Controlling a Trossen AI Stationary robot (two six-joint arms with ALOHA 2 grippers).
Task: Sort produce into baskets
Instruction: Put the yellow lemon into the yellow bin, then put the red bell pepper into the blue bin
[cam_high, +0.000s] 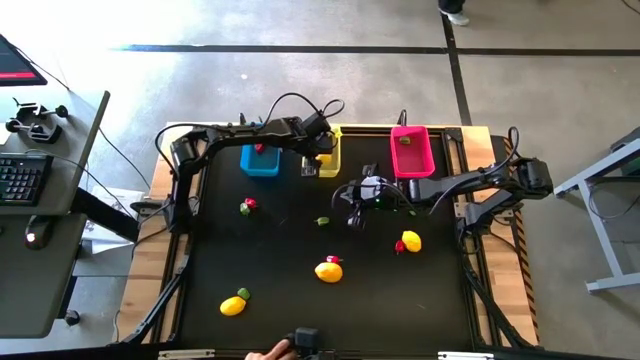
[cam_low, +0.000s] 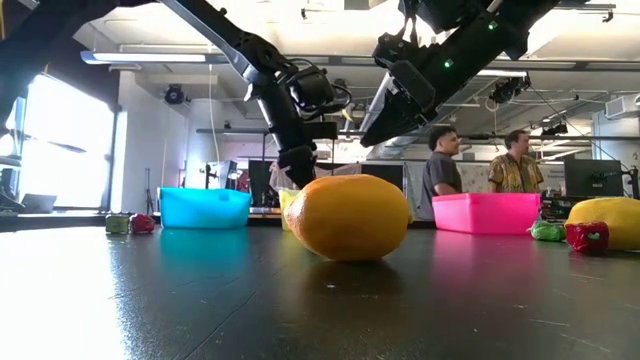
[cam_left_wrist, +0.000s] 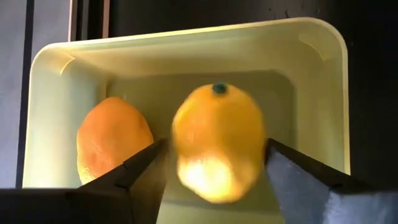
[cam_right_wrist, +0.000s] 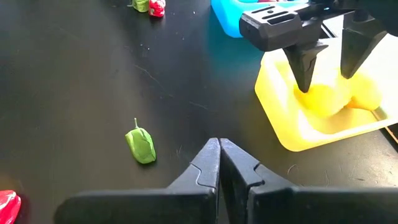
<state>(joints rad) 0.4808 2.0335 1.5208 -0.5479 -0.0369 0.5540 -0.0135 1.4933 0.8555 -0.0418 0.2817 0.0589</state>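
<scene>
Above the small yellow rectangular plastic basket (cam_high: 330, 160) at the table's far edge, the left gripper (cam_left_wrist: 214, 163) hangs with its jaws spread. A yellow lemon-shaped toy fruit (cam_left_wrist: 217, 142) sits between the fingers, its stem end pointing away from the wrist; it looks blurred, so it may be dropping free rather than gripped. A second lemon (cam_left_wrist: 114, 148) already lies in the basket beside it. The blue basket (cam_high: 259, 161) stands just to one side, the magenta-pink basket (cam_high: 410, 150) to the other. The right gripper (cam_right_wrist: 219, 163), jaws pressed together and empty, hovers mid-table. A small olive-green piece (cam_right_wrist: 141, 144) lies on the black tabletop (cam_high: 290, 310) just off to one side of its closed tips, closer to this arm than to the left, so the right arm seems better placed for it.
</scene>
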